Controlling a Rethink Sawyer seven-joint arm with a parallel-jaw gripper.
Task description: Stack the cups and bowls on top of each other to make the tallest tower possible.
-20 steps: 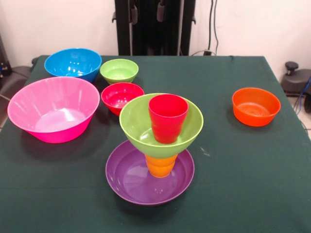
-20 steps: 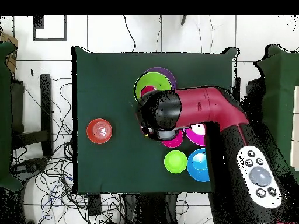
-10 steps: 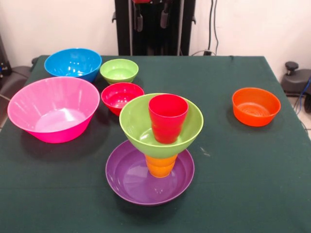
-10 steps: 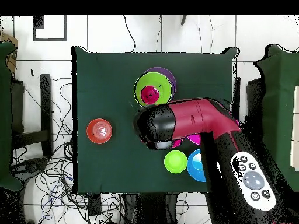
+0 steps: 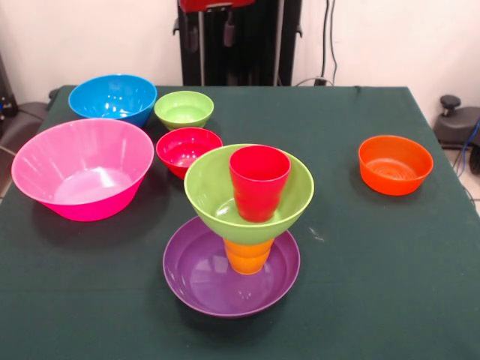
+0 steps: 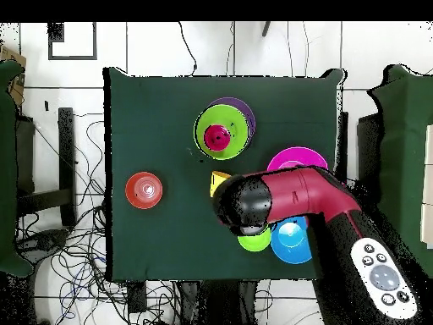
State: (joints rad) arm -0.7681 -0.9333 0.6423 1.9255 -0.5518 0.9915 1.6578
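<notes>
The tower stands at the table's near middle: a shallow purple bowl (image 5: 202, 281) as base, an orange cup (image 5: 248, 255) on it, the large lime green bowl (image 5: 217, 191) on the cup, and a red cup (image 5: 259, 182) upright inside that bowl. It also shows in the overhead view (image 6: 221, 135). My gripper (image 5: 211, 34) hangs at the top edge, far behind the tower, fingers apart with nothing between them. No yellow cup shows in the front view. A small yellow patch (image 6: 220, 179) beside the arm's head (image 6: 245, 206) is too unclear to name.
The big pink bowl (image 5: 82, 169), blue bowl (image 5: 112, 97), small green bowl (image 5: 184, 109) and small red bowl (image 5: 188, 148) sit at the left and back left. The small orange bowl (image 5: 394, 163) sits alone at the right.
The arm has drawn back toward the robot's base and moved left in the front view. Overhead, its head has left the tower and uncovered part of the pink bowl. The bowls and tower have not moved.
</notes>
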